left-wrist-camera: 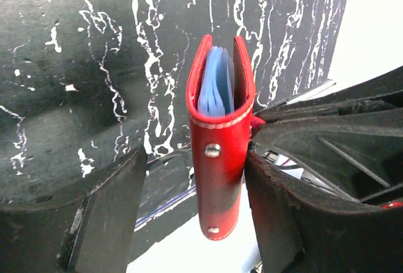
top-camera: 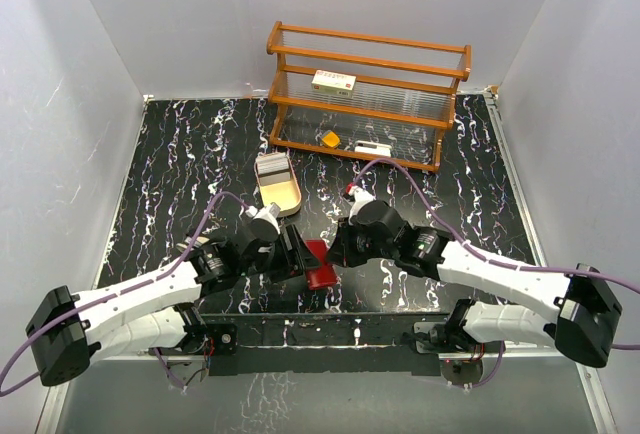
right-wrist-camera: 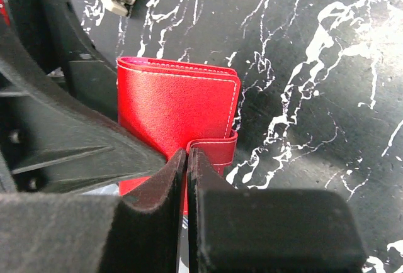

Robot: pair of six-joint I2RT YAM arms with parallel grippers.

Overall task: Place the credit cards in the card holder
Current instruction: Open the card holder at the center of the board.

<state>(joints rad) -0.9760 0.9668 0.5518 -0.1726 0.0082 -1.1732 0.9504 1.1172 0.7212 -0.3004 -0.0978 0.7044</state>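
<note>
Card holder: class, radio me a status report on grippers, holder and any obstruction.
Left gripper open, straddling upright card holder. Right gripper shut, pinching its strap. Credit cards lie in tray; nothing in the way.

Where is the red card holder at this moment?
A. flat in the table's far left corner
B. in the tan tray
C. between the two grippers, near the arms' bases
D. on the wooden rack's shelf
C: the card holder stands between the open fingers of the left gripper, and the right gripper is shut on its strap.
</note>
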